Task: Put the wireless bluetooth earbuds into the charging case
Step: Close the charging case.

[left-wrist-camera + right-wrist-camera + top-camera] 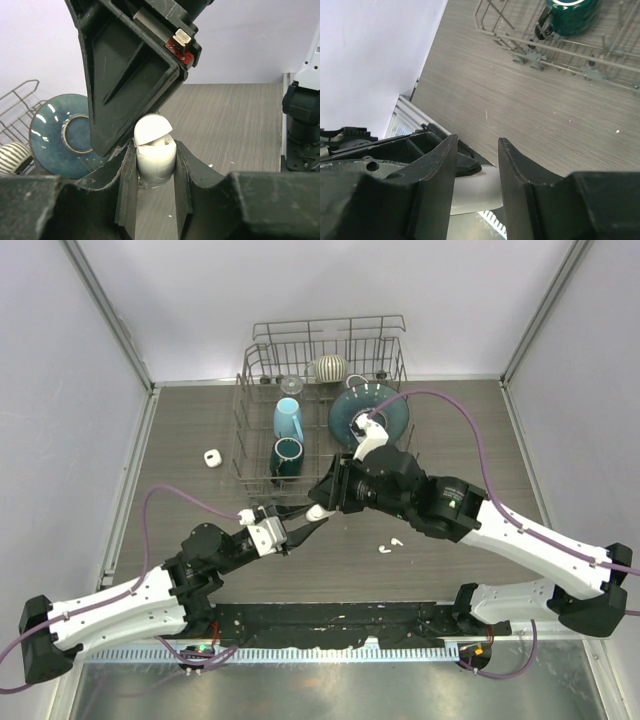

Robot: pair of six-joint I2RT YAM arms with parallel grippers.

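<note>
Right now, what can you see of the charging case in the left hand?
The charging case is small, white, glossy plastic. Its domed lid is hinged part-open, with something white showing in the mouth. It is clamped by its sides, lid end outward, in the left hand, above the table. The right hand, open, sits close over the lid; contact unclear.

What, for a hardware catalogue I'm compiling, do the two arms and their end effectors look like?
The left arm and right arm: white shell links, black joints and bases, a purple cable looping along each, a green light on the right one. The left end effector and right end effector: matte black, two broad angular fingers each; a red circuit board sits on the right one.
</note>
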